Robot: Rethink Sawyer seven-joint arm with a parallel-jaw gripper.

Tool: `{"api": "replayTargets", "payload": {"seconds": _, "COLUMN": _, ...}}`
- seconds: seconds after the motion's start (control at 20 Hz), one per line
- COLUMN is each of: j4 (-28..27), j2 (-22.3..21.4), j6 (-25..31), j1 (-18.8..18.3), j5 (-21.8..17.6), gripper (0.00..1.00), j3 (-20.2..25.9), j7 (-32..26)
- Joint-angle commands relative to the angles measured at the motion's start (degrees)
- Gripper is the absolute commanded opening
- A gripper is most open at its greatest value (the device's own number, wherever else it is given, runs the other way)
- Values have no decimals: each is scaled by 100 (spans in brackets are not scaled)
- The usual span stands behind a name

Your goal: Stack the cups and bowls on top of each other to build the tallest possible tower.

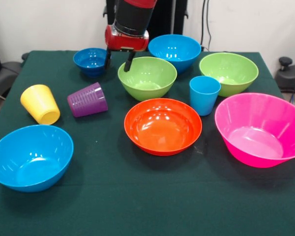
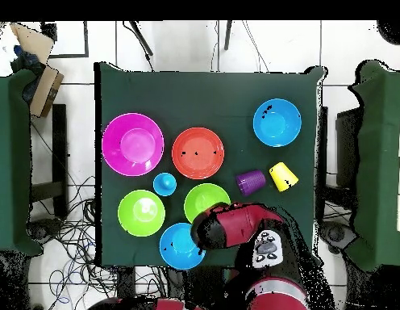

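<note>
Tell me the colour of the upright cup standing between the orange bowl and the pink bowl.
Light blue cup; clearest in the front view.

Gripper spread open, hanging between small dark blue bowl and lime green bowl near table's far edge. Yellow cup and purple cup tipped over by the left edge.

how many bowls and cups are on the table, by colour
Bowls: 7
pink: 1
orange: 1
lime green: 2
light blue: 2
dark blue: 1
Cups: 3
yellow: 1
purple: 1
light blue: 1
Total: 10
</note>
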Motion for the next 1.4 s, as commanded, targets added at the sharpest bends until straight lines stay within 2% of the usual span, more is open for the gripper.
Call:
{"api": "replayTargets", "payload": {"seconds": 0.05, "j4": -122, "j2": 30, "j6": 458, "j1": -108, "j5": 204, "gripper": 100, "j3": 873, "j7": 123}}
{"api": "replayTargets", "payload": {"seconds": 0.6, "j4": 55, "j2": -61, "j6": 309, "j1": -396, "j5": 154, "gripper": 100, "j3": 1201, "j7": 97}}
{"api": "replayTargets", "payload": {"seconds": 0.85, "j4": 259, "j2": -170, "j6": 291, "j1": -660, "j5": 163, "gripper": 100, "j3": 1463, "j7": 71}}
{"api": "replayTargets", "payload": {"seconds": 1.4, "j4": 604, "j2": -510, "j6": 685, "j1": -1234, "j5": 222, "gripper": 100, "j3": 2072, "j7": -206}}
